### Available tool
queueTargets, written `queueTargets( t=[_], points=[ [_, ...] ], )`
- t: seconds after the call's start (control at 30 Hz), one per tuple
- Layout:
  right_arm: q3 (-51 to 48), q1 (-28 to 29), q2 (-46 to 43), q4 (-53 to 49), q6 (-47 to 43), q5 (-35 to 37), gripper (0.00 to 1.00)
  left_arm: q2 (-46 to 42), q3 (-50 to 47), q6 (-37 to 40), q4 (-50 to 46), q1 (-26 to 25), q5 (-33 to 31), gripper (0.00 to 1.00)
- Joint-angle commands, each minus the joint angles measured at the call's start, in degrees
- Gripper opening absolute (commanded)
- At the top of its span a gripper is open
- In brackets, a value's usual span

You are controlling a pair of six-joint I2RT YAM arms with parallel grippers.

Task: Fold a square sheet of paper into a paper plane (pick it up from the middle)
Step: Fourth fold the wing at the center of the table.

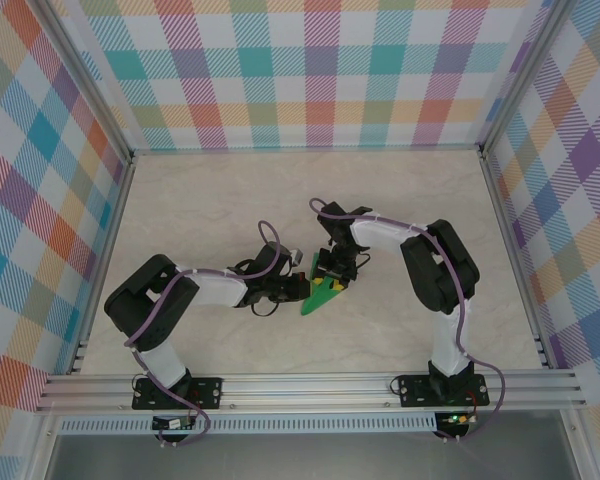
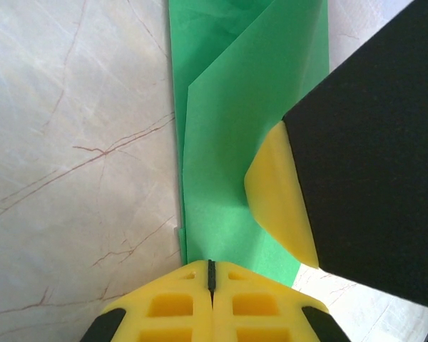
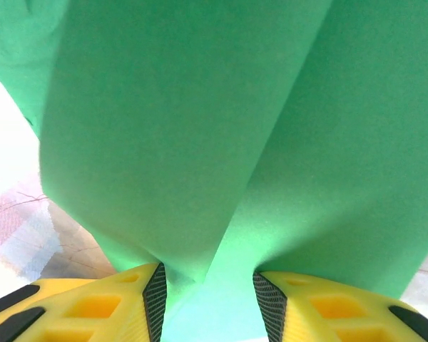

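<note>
The green paper (image 1: 318, 297), folded into a narrow pointed shape, lies mid-table between both grippers. In the left wrist view the paper (image 2: 228, 142) rests flat on the marble, with layered folds. My left gripper (image 2: 211, 269) is shut, its tips at the paper's near edge. A yellow finger of my right gripper (image 2: 274, 192) rests on top of the sheet. In the right wrist view a raised fold of the paper (image 3: 200, 142) runs between the parted jaws of my right gripper (image 3: 208, 306). From above, the left gripper (image 1: 302, 290) and right gripper (image 1: 332, 278) meet over the paper.
The marble-patterned tabletop (image 1: 230, 200) is fenced by aluminium rails and checked walls (image 1: 310, 70). Both arm bases sit on the near rail (image 1: 310, 385). The two arms bend inward, elbows out toward the side walls.
</note>
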Motion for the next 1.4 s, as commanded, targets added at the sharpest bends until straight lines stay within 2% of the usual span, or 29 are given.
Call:
queueTargets(
  t=[0.0,0.17,0.33,0.37,0.4,0.53,0.63,0.8,0.97,1.37],
  points=[
    [-3.6,1.7,6.8,0.9,-0.7,5.0,0.44,0.8,0.6,1.1,0.6,0.2,-1.7,0.0],
    [-2.1,1.7,2.0,0.8,-0.7,4.7,0.44,1.3,0.6,1.2,0.6,0.1,-2.0,0.0],
    [-1.3,1.5,-6.7,1.5,-0.2,6.2,0.47,1.6,0.2,1.4,0.6,0.0,-2.4,0.0],
    [-1.7,1.4,-8.8,1.8,-0.1,6.9,0.47,1.7,0.1,1.3,-6.8,-0.1,-2.4,0.0],
    [-2.3,1.2,-10.8,2.4,0.1,7.5,0.47,1.7,0.0,1.4,-6.9,-0.1,-2.5,0.0],
    [-6.1,0.4,-17.2,6.3,0.1,8.1,0.48,1.7,-0.1,1.3,-7.1,-0.1,-2.5,0.0],
    [-9.9,-0.5,-19.8,12.5,-0.4,5.5,0.46,1.7,-0.3,1.2,-6.9,-0.1,-2.7,0.0],
    [-11.9,-1.0,-18.2,21.4,-1.5,-2.3,0.34,2.1,-0.2,1.0,-6.9,-0.1,-2.5,0.0],
    [-12.9,-1.5,-15.3,24.2,-2.1,-4.0,0.2,2.0,-0.3,0.9,-7.4,0.0,-2.9,0.0],
    [-18.5,-2.5,-11.5,30.9,-5.4,-8.6,0.15,2.0,0.0,0.8,-8.3,-0.1,-3.3,0.0]
  ],
)
